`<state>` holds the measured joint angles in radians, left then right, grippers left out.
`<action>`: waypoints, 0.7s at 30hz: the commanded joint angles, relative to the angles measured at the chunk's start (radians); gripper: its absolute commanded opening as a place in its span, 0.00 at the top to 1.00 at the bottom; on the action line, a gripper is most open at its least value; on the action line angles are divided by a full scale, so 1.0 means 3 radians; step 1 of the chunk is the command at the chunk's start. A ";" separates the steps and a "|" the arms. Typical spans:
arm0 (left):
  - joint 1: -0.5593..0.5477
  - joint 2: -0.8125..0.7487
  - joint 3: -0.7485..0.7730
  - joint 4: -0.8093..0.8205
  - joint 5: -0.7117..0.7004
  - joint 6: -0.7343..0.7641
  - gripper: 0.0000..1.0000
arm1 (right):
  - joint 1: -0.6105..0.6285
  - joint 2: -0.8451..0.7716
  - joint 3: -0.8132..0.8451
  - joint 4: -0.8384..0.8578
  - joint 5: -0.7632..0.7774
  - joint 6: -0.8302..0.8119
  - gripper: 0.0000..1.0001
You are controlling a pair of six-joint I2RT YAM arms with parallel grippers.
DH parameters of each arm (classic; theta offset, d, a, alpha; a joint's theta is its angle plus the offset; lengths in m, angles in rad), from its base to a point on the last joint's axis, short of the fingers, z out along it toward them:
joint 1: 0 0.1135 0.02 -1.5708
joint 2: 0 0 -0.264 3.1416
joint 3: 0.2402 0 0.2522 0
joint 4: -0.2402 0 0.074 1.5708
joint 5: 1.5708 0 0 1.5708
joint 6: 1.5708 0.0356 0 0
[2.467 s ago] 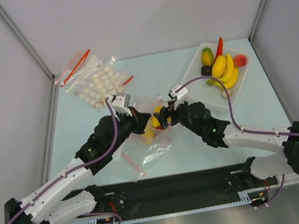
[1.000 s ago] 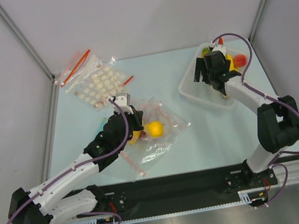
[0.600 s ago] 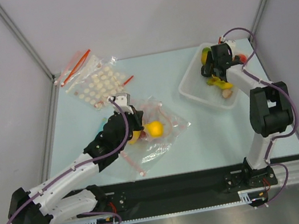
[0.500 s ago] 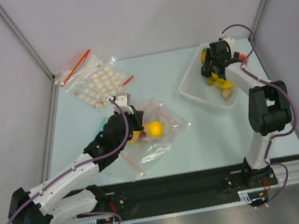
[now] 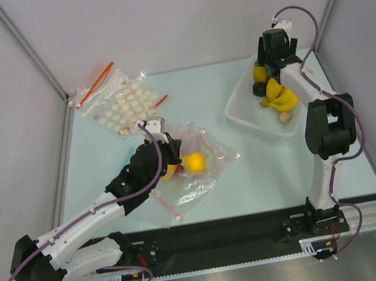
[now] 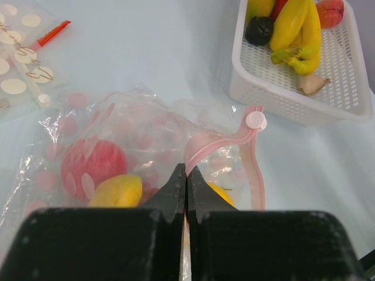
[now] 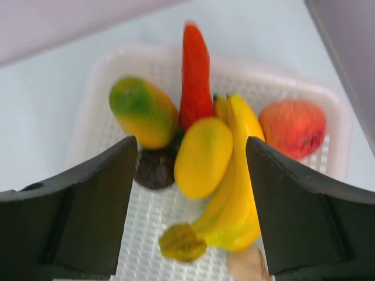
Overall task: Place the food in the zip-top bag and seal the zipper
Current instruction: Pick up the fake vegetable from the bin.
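The zip-top bag (image 5: 201, 154) lies crinkled at mid-table with a red apple (image 6: 92, 167) and yellow fruits (image 6: 118, 191) inside. My left gripper (image 6: 186, 173) is shut on the bag's mouth, pinching the pink zipper (image 6: 255, 170), which curls away to the right. The rest of the food sits in a white basket (image 5: 243, 112): bananas (image 7: 241, 199), a red chili (image 7: 195, 76), a green-yellow mango (image 7: 143, 114), a yellow fruit (image 7: 203, 157), a dark round fruit and a peach (image 7: 293, 127). My right gripper (image 7: 190, 143) hangs open over the basket, with the yellow fruit and bananas below its gap.
A clear bag with white dots (image 5: 122, 107) and red strips lies at the back left. Another flat clear bag (image 5: 188, 191) lies partly under the zip-top bag, nearer the arms. A small beige piece (image 7: 248, 264) rests in the basket's near corner. Grey walls enclose the table.
My right arm left a yellow fruit in the bag, swung over to the basket and moved toward its far end, its jaws narrowing a little. The left gripper kept its hold.
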<state>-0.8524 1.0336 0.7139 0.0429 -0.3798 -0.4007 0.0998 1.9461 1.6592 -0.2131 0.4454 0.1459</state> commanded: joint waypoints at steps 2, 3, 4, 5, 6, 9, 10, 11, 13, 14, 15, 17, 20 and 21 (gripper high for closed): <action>-0.0002 -0.0030 0.0018 0.0143 0.0044 -0.0004 1.00 | -0.0051 0.0333 0.0543 -0.0097 0.0141 -0.0134 0.23; -0.0002 -0.0030 0.0028 0.0138 0.0044 -0.0004 1.00 | -0.0056 0.0491 0.0802 -0.0153 0.0162 -0.0134 0.24; -0.0002 -0.0035 0.0029 0.0133 0.0049 -0.0004 1.00 | -0.0072 0.0569 0.0916 -0.0270 0.0162 -0.0123 0.26; -0.0002 -0.0040 0.0029 0.0133 0.0049 -0.0004 1.00 | -0.0082 0.0630 0.1033 -0.0317 0.0162 -0.0108 0.26; -0.0002 -0.0040 0.0034 0.0123 0.0054 -0.0004 1.00 | -0.0097 0.0702 0.1217 -0.0358 0.0137 -0.0113 0.26; -0.0002 -0.0076 0.0034 0.0118 0.0084 -0.0009 1.00 | -0.0118 0.0988 0.1697 -0.0633 0.0106 -0.0118 0.26; -0.0002 -0.0086 0.0029 0.0118 0.0090 -0.0014 1.00 | -0.0118 0.1151 0.1821 -0.0711 0.0116 -0.0108 0.25; -0.0002 -0.0096 0.0024 0.0123 0.0090 -0.0019 1.00 | -0.0118 0.1228 0.1933 -0.0787 0.0166 -0.0093 0.25; -0.0002 -0.0101 0.0023 0.0118 0.0105 -0.0024 1.00 | -0.0148 0.1442 0.2245 -0.0992 0.0188 -0.0037 0.25; -0.0007 -0.0101 0.0018 0.0118 0.0110 -0.0029 1.00 | -0.0164 0.1499 0.2348 -0.1058 0.0137 -0.0026 0.25; -0.0007 -0.0106 0.0018 0.0118 0.0115 -0.0029 1.00 | -0.0174 0.1545 0.2374 -0.1084 0.0111 -0.0021 0.25; -0.0007 -0.0101 0.0018 0.0113 0.0120 -0.0029 1.00 | -0.0205 0.1622 0.2339 -0.1085 0.0075 0.0009 0.28; -0.0007 -0.0101 0.0018 0.0113 0.0121 -0.0035 1.00 | -0.0240 0.1648 0.2232 -0.1095 0.0085 0.0045 0.50; -0.0007 -0.0106 0.0018 0.0113 0.0120 -0.0035 1.00 | -0.0246 0.1618 0.2155 -0.1019 0.0080 0.0040 0.66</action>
<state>-0.8528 1.0256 0.7139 0.0422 -0.3557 -0.4023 0.0395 2.4340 2.3135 -0.5076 0.4652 0.1402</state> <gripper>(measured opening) 0.009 0.445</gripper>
